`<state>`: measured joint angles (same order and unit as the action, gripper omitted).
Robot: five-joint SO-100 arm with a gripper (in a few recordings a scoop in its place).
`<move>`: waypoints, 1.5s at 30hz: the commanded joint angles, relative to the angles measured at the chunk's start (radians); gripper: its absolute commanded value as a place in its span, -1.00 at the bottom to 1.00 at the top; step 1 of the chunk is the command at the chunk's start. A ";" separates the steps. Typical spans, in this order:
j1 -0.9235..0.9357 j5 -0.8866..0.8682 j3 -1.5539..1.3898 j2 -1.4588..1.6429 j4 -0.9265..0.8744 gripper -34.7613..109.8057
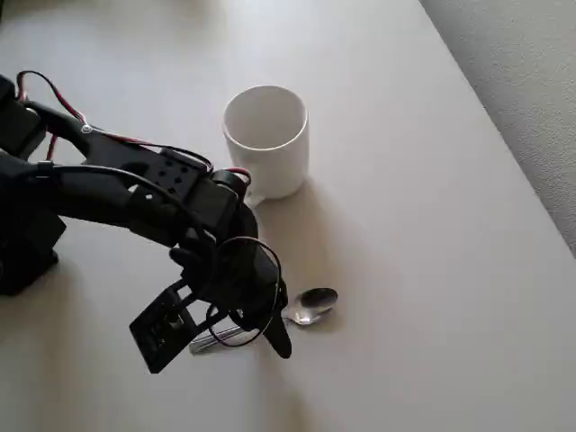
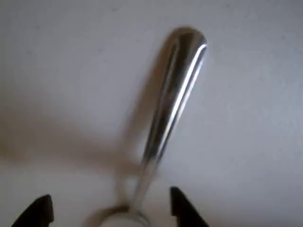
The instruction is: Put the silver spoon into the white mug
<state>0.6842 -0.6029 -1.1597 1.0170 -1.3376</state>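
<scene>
1. Currently the step in hand is the pickup: the gripper (image 1: 270,324) hangs low over the silver spoon (image 1: 310,304), which lies flat on the table (image 1: 432,270), near and slightly right of the white mug (image 1: 266,137) in the overhead view.
2. Jaw state: wide. In the wrist view the two dark fingertips (image 2: 182,208) stand on either side of the spoon's (image 2: 173,99) thin neck, apart from it, not yet gripping.
3. Recommended: descend until the tips reach the table, keep the neck centred between them, then close slowly. A slim, polished stem is likely to slip or pivot, so a square grip across it matters.
4. Spoon condition: shiny metal, oval bowl pointing right in the overhead view, handle partly hidden under the arm; bright highlights run along the handle.
5. Mug condition: upright, glossy white, its inside looks empty, well apart from the spoon.
</scene>
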 commanded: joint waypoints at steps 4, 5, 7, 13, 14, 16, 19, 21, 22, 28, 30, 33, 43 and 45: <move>-0.015 -0.018 0.081 -0.023 -0.011 -0.11; -0.017 -0.018 0.084 -0.031 -0.012 -0.12; -0.017 -0.018 0.094 -0.044 -0.012 -0.14; -0.018 -0.018 0.144 -0.097 -0.032 -0.24; -0.017 -0.018 0.164 -0.109 -0.043 -0.25; -0.015 -0.018 0.250 -0.163 -0.103 -0.29; -0.011 -0.018 0.548 -0.339 -0.296 -0.47; -0.006 -0.014 0.923 -0.557 -0.489 -0.54; -0.003 0.014 1.028 -0.623 -0.514 -0.54; 0.009 0.029 1.031 -0.644 -0.509 -0.54; 0.009 0.034 1.031 -0.630 -0.508 -0.54; 0.012 0.038 1.031 -0.607 -0.509 -0.54; 0.051 0.084 1.031 -0.436 -0.512 -0.54; 0.052 0.092 1.028 -0.407 -0.512 -0.54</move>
<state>0.7164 -0.5277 -0.1687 0.4541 -1.8362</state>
